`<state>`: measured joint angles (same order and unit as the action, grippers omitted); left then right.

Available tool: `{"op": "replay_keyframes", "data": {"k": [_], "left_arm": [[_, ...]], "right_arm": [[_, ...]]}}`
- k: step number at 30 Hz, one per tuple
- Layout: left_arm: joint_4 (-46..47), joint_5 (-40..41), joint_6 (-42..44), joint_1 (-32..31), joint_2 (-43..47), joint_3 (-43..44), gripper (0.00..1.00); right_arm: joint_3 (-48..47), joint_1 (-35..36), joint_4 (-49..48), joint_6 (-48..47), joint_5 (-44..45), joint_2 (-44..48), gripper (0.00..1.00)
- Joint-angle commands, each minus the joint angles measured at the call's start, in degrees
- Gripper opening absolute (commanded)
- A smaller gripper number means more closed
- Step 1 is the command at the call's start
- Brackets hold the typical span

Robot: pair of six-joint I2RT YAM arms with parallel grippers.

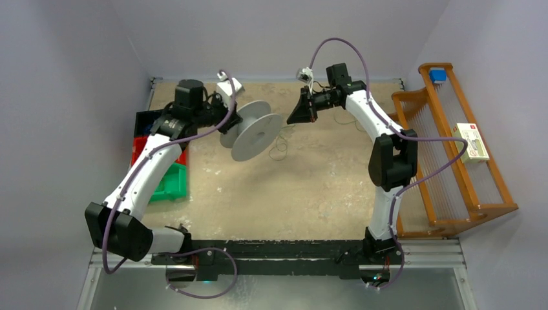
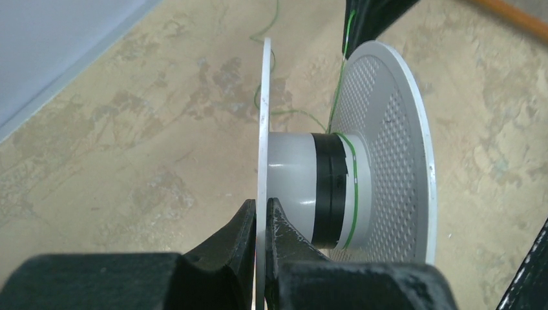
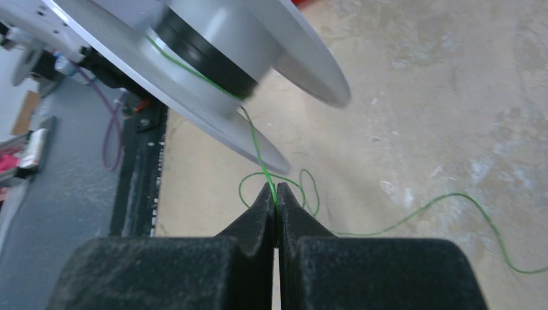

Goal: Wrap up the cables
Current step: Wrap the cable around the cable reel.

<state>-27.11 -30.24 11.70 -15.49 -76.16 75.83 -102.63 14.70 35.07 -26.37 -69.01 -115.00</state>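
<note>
A pale grey spool (image 1: 253, 132) with two round flanges and a black band on its core is held up off the table. My left gripper (image 2: 261, 210) is shut on the rim of the spool's (image 2: 291, 174) near flange. A thin green cable (image 3: 258, 152) runs taut from the spool's (image 3: 213, 51) core to my right gripper (image 3: 276, 194), which is shut on it. One turn of cable (image 2: 354, 194) lies on the core beside the black band. The rest of the cable trails in loops on the table (image 1: 279, 150). My right gripper (image 1: 298, 111) sits right of the spool.
Red and green bins (image 1: 169, 169) stand at the table's left edge under my left arm. A wooden rack (image 1: 446, 155) holding a small box (image 1: 472, 141) stands at the right. Loose cable loops (image 3: 446, 206) lie on the tan table surface (image 1: 310, 187).
</note>
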Motion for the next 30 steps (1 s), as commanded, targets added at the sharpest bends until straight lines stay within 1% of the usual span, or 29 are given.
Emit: {"op": "replay_keyframes", "data": {"k": [1, 3, 6, 9, 12, 15, 17, 20, 22, 25, 27, 30], "left_arm": [[5.9, 10.1, 3.4, -4.0, 2.6, -3.2, 0.00], [8.8, 15.6, 2.3, -4.3, 2.8, -4.2, 0.00], [12.6, 21.6, 1.3, -4.4, 2.7, -5.5, 0.00], [15.7, 25.1, 0.6, -4.6, 2.5, -7.0, 0.00], [18.2, 27.8, 0.1, -5.6, 2.5, -8.3, 0.00], [20.0, 30.8, -0.7, -6.8, 2.3, -9.1, 0.00], [20.9, 34.5, -1.0, -8.1, 1.7, -9.4, 0.00], [22.0, 43.9, -1.1, -11.4, -0.2, -9.2, 0.00], [22.5, 48.4, -2.2, -12.7, -1.5, -9.0, 0.00], [21.1, 50.9, -5.6, -13.0, -3.5, -7.4, 0.00], [20.0, 51.5, -8.1, -13.1, -4.8, -5.9, 0.00], [19.3, 50.7, -11.1, -13.1, -5.7, -4.0, 0.00]], "right_arm": [[-2.4, -0.1, 7.1, -0.4, -10.3, 0.5, 0.00], [-3.0, -0.2, 11.0, -2.8, -12.4, 0.5, 0.00], [-3.3, -0.1, 13.3, -5.2, -11.0, 1.8, 0.00], [-2.1, 0.2, 10.7, -2.9, -11.0, 3.5, 0.00], [-0.8, 0.4, 7.5, -0.1, -13.1, 4.5, 0.00], [-0.9, 1.1, 6.8, -0.1, -14.9, 4.8, 0.00], [-2.0, 1.7, 7.0, 0.0, -16.4, 4.5, 0.01], [-5.6, 3.4, 8.0, -0.3, -16.8, 3.8, 0.05], [-6.9, 5.2, 7.9, -0.3, -15.9, 3.5, 0.06], [-7.3, 8.7, 8.0, -1.2, -14.8, 3.1, 0.07], [-7.3, 10.8, 9.6, -3.9, -14.0, 2.6, 0.07], [-7.6, 12.8, 12.1, -7.7, -13.4, 1.4, 0.07]]}}
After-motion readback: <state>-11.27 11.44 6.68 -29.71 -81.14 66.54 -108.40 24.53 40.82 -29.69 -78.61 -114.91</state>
